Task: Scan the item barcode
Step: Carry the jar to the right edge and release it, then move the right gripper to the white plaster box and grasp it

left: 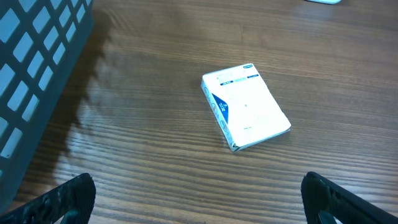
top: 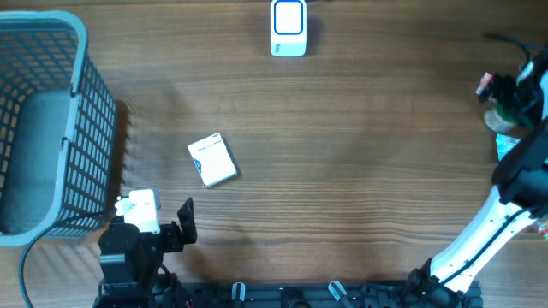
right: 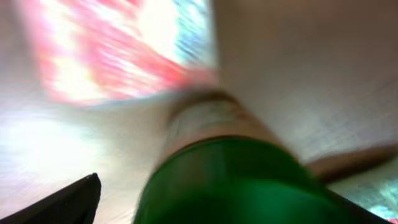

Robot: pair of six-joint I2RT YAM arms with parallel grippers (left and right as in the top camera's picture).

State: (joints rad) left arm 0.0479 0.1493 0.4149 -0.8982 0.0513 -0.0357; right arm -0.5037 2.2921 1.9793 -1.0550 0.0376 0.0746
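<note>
A green, bottle-like thing (right: 236, 180) fills the right wrist view, too blurred to read any label. The right gripper (right: 211, 208) has its fingers spread wide either side of it. The left gripper (left: 196, 196) gapes wide too, near the white-and-blue box (left: 245, 106) lying flat on the table (left: 155, 155), its print too small to read. A grey basket (left: 25, 74) stands left; the white scanner (top: 288, 27) sits well beyond.

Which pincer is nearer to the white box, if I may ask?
Left. The left pincer faces the white box from close by; the right pincer is far off to the right.
</note>
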